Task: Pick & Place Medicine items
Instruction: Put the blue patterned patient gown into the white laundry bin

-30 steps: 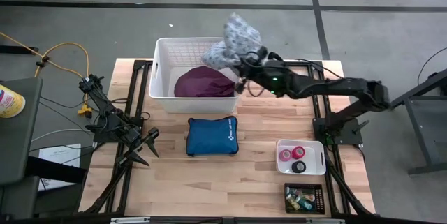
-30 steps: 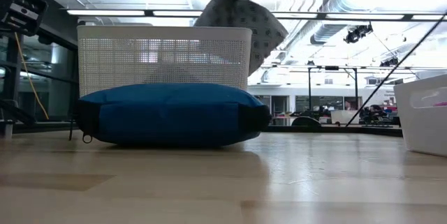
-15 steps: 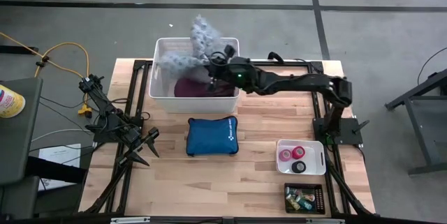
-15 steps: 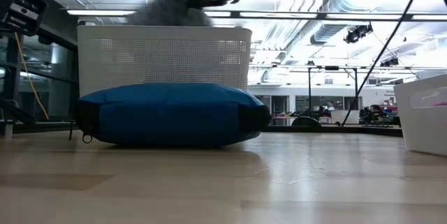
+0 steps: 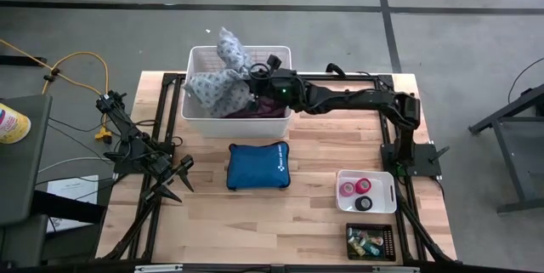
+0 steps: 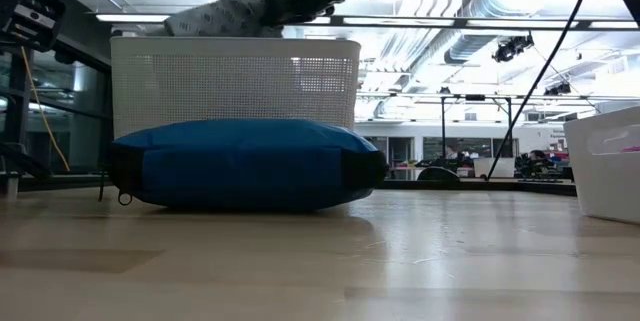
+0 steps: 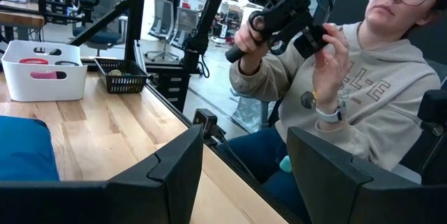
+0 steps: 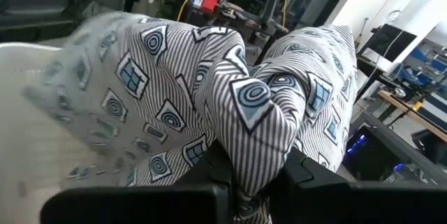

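Right hand (image 5: 253, 80) over white basket (image 5: 197, 118), clamped on patterned cloth bundle (image 5: 218, 86).

Bundle pinched between right fingers (image 8: 307, 172) in wrist view, draped across basket's top and spilling past far rim; purple cloth (image 5: 259, 111) just visible underneath. Blue zip pouch (image 5: 258, 166) flat on bench (image 5: 255, 222), just in front of basket. Medicine items well apart from that hand, near right front corner: pink roll (image 5: 349, 190) and black roll (image 5: 364, 203) in small white tray (image 5: 389, 190); more small items, too small to tell apart, in black tray (image 5: 388, 241) beside it. Left hand (image 5: 176, 179) parked at left side of bench, fingers half open, holding nothing. Person seated beyond bench, gripping a control handle.
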### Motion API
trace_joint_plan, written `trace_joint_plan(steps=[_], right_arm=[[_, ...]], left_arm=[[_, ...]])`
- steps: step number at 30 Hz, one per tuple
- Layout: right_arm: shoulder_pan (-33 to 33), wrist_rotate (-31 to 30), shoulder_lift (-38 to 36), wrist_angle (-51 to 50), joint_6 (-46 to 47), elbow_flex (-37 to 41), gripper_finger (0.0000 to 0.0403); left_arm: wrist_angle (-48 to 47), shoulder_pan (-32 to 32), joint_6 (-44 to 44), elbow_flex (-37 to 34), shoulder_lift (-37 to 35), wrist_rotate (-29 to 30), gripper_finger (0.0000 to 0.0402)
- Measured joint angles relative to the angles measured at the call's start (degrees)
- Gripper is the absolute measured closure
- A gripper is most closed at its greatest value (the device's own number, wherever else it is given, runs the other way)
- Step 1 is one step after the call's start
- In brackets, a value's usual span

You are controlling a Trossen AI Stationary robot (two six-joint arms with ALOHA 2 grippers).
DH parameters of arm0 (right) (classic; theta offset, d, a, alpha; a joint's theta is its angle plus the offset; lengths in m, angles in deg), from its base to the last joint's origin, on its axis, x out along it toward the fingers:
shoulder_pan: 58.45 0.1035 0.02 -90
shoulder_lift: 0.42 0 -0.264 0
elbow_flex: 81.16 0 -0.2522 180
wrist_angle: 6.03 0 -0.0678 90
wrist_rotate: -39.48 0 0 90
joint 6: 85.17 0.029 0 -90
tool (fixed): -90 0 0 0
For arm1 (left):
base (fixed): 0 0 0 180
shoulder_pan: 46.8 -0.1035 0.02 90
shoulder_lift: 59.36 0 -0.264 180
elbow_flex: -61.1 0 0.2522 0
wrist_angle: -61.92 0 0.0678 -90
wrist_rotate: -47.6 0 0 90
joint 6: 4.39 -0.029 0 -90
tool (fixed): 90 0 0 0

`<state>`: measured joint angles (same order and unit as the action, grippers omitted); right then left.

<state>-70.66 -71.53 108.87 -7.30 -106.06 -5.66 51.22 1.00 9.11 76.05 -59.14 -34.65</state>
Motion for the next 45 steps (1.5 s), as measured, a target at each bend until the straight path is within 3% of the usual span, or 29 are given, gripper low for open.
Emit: trace_joint_plan(steps=[9,17,25,41,45], right_arm=[[-0.5,-4.1,0.0,-13.1,1.6,0.0,0.0370],[-2.6,-1.8,0.0,-27.4,7.5,0.0,0.0370],[-4.5,3.0,4.2,-28.2,10.6,-0.1,0.0370],[-5.2,3.2,5.4,-28.1,10.6,0.0,0.0369],[-5.2,3.2,5.4,-28.1,10.6,0.1,0.0352]], left_arm=[[0.0,0.0,0.0,0.0,0.0,0.0,0.0199],[0.0,0.0,0.0,0.0,0.0,0.0,0.0199],[0.0,0.0,0.0,0.0,0.0,0.0,0.0199],[0.0,0.0,0.0,0.0,0.0,0.0,0.0199],[0.0,0.0,0.0,0.0,0.0,0.0,0.0199]])
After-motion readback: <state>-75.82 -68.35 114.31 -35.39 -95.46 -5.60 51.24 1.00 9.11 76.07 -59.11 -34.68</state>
